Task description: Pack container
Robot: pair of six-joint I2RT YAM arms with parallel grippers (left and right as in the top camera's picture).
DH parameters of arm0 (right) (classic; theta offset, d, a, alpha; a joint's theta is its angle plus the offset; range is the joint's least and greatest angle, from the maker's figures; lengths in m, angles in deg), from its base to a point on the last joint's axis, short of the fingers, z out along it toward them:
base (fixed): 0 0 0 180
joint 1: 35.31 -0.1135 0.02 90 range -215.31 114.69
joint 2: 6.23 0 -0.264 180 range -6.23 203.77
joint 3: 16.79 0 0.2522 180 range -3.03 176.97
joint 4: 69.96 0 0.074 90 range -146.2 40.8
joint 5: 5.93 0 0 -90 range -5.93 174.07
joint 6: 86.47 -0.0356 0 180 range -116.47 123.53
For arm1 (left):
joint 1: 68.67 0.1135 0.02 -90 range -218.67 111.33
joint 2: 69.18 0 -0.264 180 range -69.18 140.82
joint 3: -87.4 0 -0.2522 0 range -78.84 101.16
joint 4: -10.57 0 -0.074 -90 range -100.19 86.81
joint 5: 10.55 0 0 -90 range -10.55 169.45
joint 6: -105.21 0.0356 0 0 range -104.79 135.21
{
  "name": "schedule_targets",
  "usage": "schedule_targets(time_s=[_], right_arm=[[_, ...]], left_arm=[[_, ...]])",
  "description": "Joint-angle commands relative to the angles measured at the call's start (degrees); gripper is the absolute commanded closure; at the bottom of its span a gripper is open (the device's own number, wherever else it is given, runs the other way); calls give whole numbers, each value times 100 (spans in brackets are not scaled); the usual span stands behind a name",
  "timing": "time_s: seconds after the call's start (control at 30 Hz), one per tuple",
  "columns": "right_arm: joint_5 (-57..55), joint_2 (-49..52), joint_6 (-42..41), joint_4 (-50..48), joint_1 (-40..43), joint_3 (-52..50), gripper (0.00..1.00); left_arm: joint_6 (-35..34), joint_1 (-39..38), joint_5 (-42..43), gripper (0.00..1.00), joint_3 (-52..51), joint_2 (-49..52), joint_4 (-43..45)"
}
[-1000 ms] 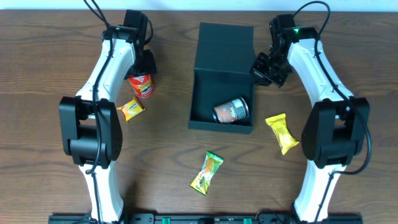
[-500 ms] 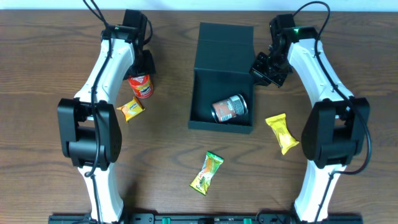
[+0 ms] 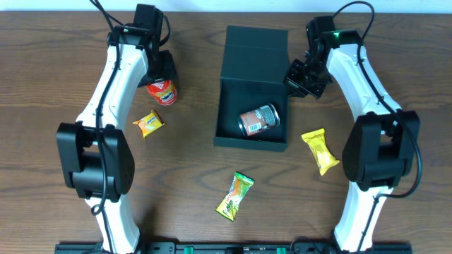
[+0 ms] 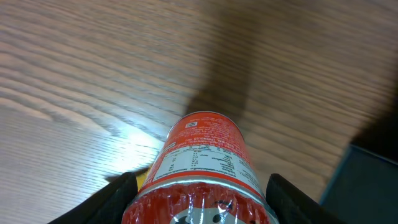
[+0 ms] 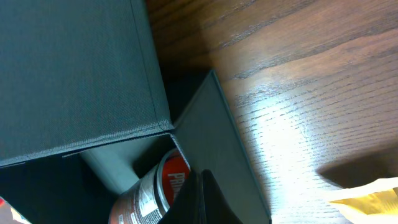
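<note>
— Step?
— Taking the red can (image 3: 161, 90), left of the open container (image 3: 251, 144) at mid-table. Left gripper (image 4: 202, 186) straddling it wide; pinched or not, hard to tell. Right gripper (image 3: 302, 79) closed tight, holding nothing, beside the container.
— Next?
— Likely clamp, lift, drop in beside the grey can (image 3: 258, 120).

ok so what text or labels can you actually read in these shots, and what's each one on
No text can be quoted; nothing reads cleanly.
red can: white panel of fine print, too small to read.
second can, lying in the container: white lettering on red, cut off and blurred.
orange packet, green packet, yellow packet: printing too small in the overhead view.
</note>
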Motion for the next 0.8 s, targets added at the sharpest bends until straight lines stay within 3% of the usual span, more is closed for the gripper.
schedule_targets(time_s=[0.0, 0.23, 0.53, 0.77], right_arm=[[20, 33, 68, -13, -48, -20, 98], [20, 31, 68, -13, -48, -20, 98], [20, 33, 68, -13, -48, -20, 98], [15, 33, 68, -13, -48, -20, 99]], left_arm=[[13, 0, 389, 39, -26, -369, -13], [13, 0, 1071, 40, -26, -811, 48], [-76, -9, 2835, 42, -26, -1099, 157], [-76, -114, 3606, 42, -26, -1099, 166]])
